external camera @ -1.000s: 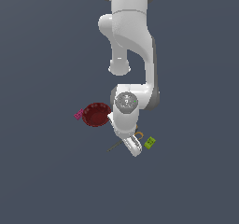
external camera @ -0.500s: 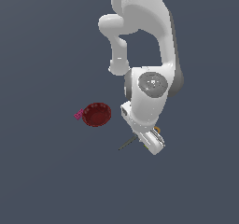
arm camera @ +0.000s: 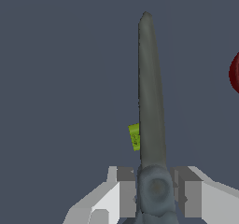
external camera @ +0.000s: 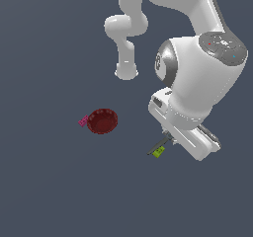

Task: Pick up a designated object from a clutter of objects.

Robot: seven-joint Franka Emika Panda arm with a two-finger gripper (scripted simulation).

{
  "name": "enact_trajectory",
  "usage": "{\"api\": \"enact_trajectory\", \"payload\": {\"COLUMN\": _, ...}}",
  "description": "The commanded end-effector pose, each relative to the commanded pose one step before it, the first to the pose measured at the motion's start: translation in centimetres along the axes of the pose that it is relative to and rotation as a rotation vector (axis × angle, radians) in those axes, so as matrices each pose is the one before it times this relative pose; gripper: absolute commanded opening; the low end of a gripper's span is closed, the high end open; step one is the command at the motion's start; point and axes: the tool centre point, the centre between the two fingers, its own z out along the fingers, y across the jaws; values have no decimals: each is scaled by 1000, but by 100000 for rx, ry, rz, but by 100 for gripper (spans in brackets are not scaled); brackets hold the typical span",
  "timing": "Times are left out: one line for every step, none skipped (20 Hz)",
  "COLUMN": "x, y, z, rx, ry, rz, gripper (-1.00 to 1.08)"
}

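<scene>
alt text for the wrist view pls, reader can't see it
The pincer is shut on the scissors near their pivot, and the long grey blades run straight away from the camera. A small lime-green block peeks out beside the blades, partly hidden by them, and the rim of a dark red bowl shows at the frame's edge, all over a plain grey surface.

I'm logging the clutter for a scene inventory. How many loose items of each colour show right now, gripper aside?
Dark red: 1, the bowl
Pink: 1, the small block touching the bowl's rim
Lime green: 1, the small block
Grey: 1, the scissors, blades showing, held between the fingers of the gripper
Total: 4
</scene>
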Motion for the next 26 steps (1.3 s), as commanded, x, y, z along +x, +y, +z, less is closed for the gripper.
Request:
{"api": "enact_trajectory", "payload": {"x": -955, "y": -1205, "z": -2338, "rx": -52, "ry": 13, "rz": 39, "gripper": -100}}
{"api": "enact_trajectory", "payload": {"x": -329, "y": -451, "z": -819, "rx": 0, "ry": 0, "rz": 0, "gripper": -100}}
{"api": "enact_trajectory", "payload": {"x": -312, "y": -433, "z": -779, "rx": 0, "ry": 0, "rz": 0, "gripper": -100}}
{"api": "enact_trajectory", "payload": {"x": -305, "y": -418, "z": -745, "rx": 22, "ry": -55, "rz": -36, "gripper": -100}}
{"api": "enact_trajectory", "payload": {"x": -282, "y": -400, "z": -709, "rx": 0, "ry": 0, "rz": 0, "gripper": -100}}
{"api": "enact_trajectory", "payload": {"x": -269, "y": -385, "z": -677, "rx": 0, "ry": 0, "rz": 0, "gripper": -100}}
{"api": "enact_trajectory", "payload": {"x": -256, "y": -371, "z": -647, "rx": 0, "ry": 0, "rz": 0, "gripper": -100}}
{"api": "enact_trajectory", "payload": {"x": -258, "y": -362, "z": -621, "rx": 19, "ry": -50, "rz": -44, "gripper": -100}}
{"api": "enact_trajectory", "payload": {"x": -229, "y": -340, "z": -584, "rx": 0, "ry": 0, "rz": 0, "gripper": -100}}
{"api": "enact_trajectory", "payload": {"x": -208, "y": -314, "z": -533, "rx": 0, "ry": 0, "rz": 0, "gripper": -100}}
{"api": "enact_trajectory", "payload": {"x": -188, "y": -287, "z": -484, "rx": 0, "ry": 0, "rz": 0, "gripper": -100}}
{"api": "enact_trajectory", "payload": {"x": -170, "y": -263, "z": -440, "rx": 0, "ry": 0, "rz": 0, "gripper": -100}}
{"api": "enact_trajectory", "payload": {"x": -168, "y": -244, "z": -400, "rx": 18, "ry": -49, "rz": -45, "gripper": -100}}
{"api": "enact_trajectory", "payload": {"x": -137, "y": -219, "z": -360, "rx": 0, "ry": 0, "rz": 0, "gripper": -100}}
{"api": "enact_trajectory", "payload": {"x": -123, "y": -199, "z": -324, "rx": 0, "ry": 0, "rz": 0, "gripper": -100}}
{"api": "enact_trajectory", "payload": {"x": -109, "y": -180, "z": -290, "rx": 0, "ry": 0, "rz": 0, "gripper": -100}}
{"api": "enact_trajectory", "payload": {"x": -97, "y": -163, "z": -259, "rx": 0, "ry": 0, "rz": 0, "gripper": -100}}
{"api": "enact_trajectory", "payload": {"x": -85, "y": -146, "z": -229, "rx": 0, "ry": 0, "rz": 0, "gripper": -100}}
{"api": "enact_trajectory", "payload": {"x": -74, "y": -130, "z": -202, "rx": 0, "ry": 0, "rz": 0, "gripper": -100}}
{"api": "enact_trajectory", "payload": {"x": -64, "y": -114, "z": -176, "rx": 0, "ry": 0, "rz": 0, "gripper": -100}}
{"api": "enact_trajectory", "payload": {"x": -55, "y": -99, "z": -152, "rx": 0, "ry": 0, "rz": 0, "gripper": -100}}
{"api": "enact_trajectory", "payload": {"x": -66, "y": -89, "z": -132, "rx": 17, "ry": -44, "rz": -50, "gripper": -100}}
{"api": "enact_trajectory", "payload": {"x": -38, "y": -71, "z": -107, "rx": 0, "ry": 0, "rz": 0, "gripper": -100}}
{"api": "enact_trajectory", "payload": {"x": -31, "y": -58, "z": -87, "rx": 0, "ry": 0, "rz": 0, "gripper": -100}}
{"api": "enact_trajectory", "payload": {"x": -23, "y": -45, "z": -66, "rx": 0, "ry": 0, "rz": 0, "gripper": -100}}
{"api": "enact_trajectory", "payload": {"x": -17, "y": -32, "z": -47, "rx": 0, "ry": 0, "rz": 0, "gripper": -100}}
